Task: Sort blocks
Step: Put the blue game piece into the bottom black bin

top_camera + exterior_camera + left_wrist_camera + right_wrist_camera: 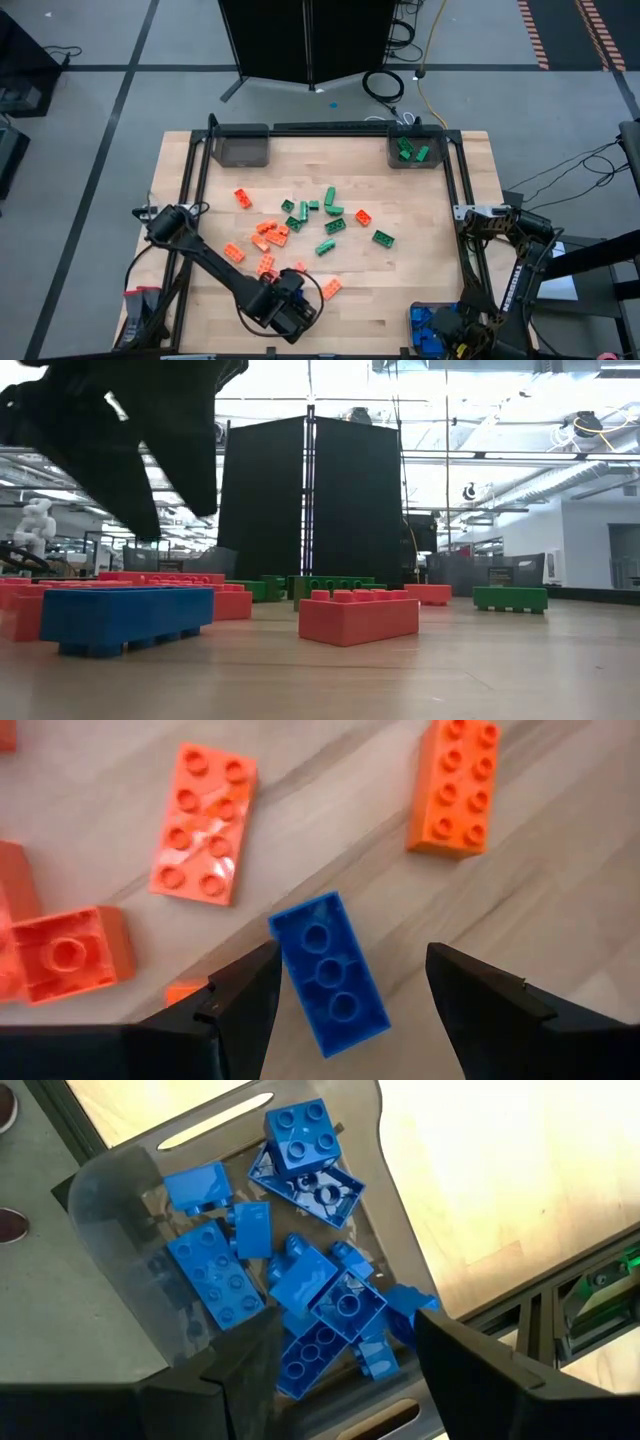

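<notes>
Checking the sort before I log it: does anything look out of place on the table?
One blue block lies on the table among orange blocks, between the open left claw's fingers. The other blue blocks already sit in their bin under the right claw.

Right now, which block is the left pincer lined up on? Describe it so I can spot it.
Look at the table's near edge, where the left pincer hovers open. Between its fingers lies an oblong blue block, flat on the wood. It is the only blue one among orange blocks.
</notes>
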You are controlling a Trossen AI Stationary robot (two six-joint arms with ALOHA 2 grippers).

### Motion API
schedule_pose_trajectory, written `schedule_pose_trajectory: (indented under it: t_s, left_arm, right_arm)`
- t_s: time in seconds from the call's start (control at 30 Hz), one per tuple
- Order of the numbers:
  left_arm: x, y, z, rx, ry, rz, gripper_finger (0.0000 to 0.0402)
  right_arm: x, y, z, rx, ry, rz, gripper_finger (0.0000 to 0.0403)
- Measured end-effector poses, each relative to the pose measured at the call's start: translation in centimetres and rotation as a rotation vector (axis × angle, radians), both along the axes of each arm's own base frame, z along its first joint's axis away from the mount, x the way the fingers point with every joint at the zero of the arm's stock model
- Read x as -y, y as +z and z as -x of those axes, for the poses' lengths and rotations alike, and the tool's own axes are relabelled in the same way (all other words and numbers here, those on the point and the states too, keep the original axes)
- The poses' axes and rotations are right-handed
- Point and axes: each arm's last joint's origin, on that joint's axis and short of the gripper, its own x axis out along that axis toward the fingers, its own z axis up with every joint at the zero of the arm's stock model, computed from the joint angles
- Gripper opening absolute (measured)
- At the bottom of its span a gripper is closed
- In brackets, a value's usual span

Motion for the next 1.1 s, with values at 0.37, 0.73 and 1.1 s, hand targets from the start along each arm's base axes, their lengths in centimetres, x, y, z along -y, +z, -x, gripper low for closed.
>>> schedule_pose_trajectory:
  t_s: [0.37, 0.73, 1.1]
  left_arm:
    - [0.6, -2.0, -0.1, -0.038, 0.003, -0.007, 0.0251]
    - [1.1, -4.5, -0.6, -0.115, -0.019, 0.03, 0.025]
    - [1.0, -4.6, -0.6, -0.154, -0.114, 0.033, 0.0144]
  right_arm:
    - [-0.1, 0.0, 0.0, 0.008, 0.002, -0.013, 0.0221]
    - [-0.2, 0.0, -0.1, 0.012, 0.0, -0.018, 0.0221]
    - [-0.1, 0.0, 0.0, 0.009, 0.0, -0.011, 0.0221]
